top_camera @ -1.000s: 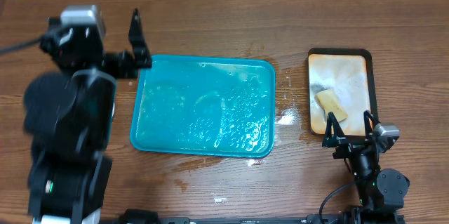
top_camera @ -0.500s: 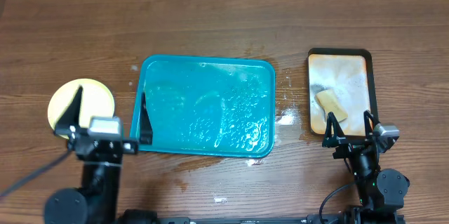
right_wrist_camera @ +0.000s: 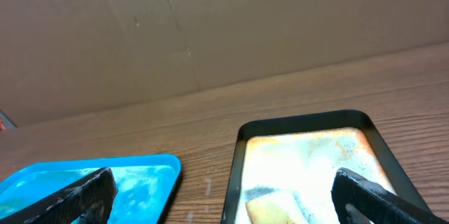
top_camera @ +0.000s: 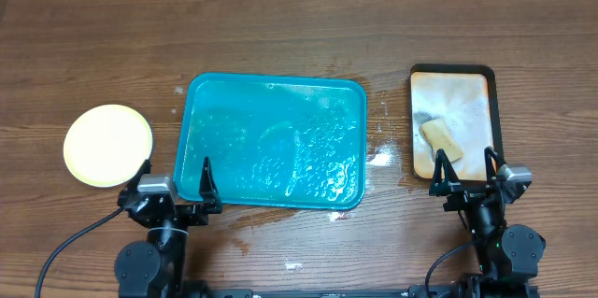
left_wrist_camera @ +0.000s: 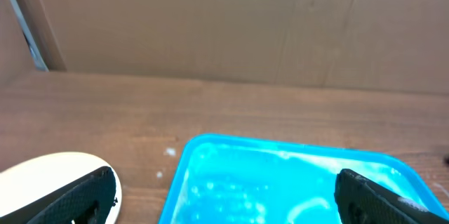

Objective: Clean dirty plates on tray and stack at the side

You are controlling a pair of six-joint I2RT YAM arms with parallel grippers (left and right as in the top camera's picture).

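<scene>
The teal-blue tray [top_camera: 271,92] lies mid-table, wet and foamy, with no plate on it. It also shows in the left wrist view [left_wrist_camera: 295,175] and the right wrist view [right_wrist_camera: 119,171]. A pale yellow plate [top_camera: 107,144] sits on the table left of the tray; I cannot tell whether other plates lie under it. Its edge shows in the left wrist view [left_wrist_camera: 42,175]. My left gripper [top_camera: 173,184] is open and empty near the front edge, between plate and tray; it also appears in the left wrist view [left_wrist_camera: 228,203]. My right gripper [top_camera: 464,169] is open and empty; it also appears in the right wrist view [right_wrist_camera: 224,199].
A smaller black-rimmed tray [top_camera: 495,111] with a stained beige inside stands at the right and holds a yellow sponge [top_camera: 437,136]. Both also show in the right wrist view, the tray [right_wrist_camera: 309,122] and the sponge [right_wrist_camera: 273,208]. Water drops lie on the wood between the trays [top_camera: 381,156].
My left arm has pulled back from over the plate at the far left to the front edge, uncovering the yellow plate. The right arm has not moved.
</scene>
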